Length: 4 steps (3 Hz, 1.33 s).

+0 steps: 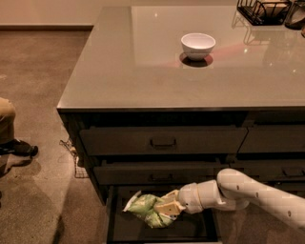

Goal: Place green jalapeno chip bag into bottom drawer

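The green jalapeno chip bag [145, 208] is light green and crumpled, and hangs over the open bottom drawer [190, 229], low above its dark floor. My gripper [164, 208] reaches in from the right on a white arm and is shut on the bag's right end. The drawer is pulled out below two closed drawers with bar handles. I cannot tell whether the bag touches the drawer floor.
A white bowl [198, 45] stands on the grey counter [124, 71]. A black wire rack [261, 10] stands at the counter's back right. A person's leg and shoe [13, 138] show at the left edge on the brown floor.
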### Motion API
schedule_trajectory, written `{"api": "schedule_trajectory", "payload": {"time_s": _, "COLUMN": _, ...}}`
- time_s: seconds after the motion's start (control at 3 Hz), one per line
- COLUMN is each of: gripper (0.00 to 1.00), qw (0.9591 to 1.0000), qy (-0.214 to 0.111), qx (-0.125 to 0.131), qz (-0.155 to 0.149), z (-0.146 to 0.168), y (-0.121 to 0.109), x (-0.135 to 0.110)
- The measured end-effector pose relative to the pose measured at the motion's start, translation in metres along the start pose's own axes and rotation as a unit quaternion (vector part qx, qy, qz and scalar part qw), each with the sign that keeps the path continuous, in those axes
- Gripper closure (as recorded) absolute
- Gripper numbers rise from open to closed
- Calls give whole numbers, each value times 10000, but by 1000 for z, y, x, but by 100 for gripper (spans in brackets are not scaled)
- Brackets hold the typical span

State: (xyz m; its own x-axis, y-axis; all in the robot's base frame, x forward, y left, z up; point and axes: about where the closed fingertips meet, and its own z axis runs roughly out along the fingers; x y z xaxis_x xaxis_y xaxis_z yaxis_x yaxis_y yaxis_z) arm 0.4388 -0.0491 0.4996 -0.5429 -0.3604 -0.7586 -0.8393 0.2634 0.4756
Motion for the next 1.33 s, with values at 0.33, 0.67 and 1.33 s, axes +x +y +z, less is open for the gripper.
{"api": "schedule_trajectory", "payload": {"time_s": 0.33, "gripper": 100, "qw": 9998, "qy": -62, "qx": 118, "qz": 156, "z": 11, "y": -20, "x": 22}}
{"api": "schedule_trajectory", "payload": {"time_s": 0.67, "gripper": 100, "qw": 9990, "qy": -64, "qx": 331, "qz": 288, "z": 24, "y": -42, "x": 38}}
{"api": "schedule_trajectory", "payload": {"time_s": 1.33, "gripper": 100, "qw": 9957, "qy": -21, "qx": 690, "qz": 624, "z": 42, "y": -78, "x": 69}}
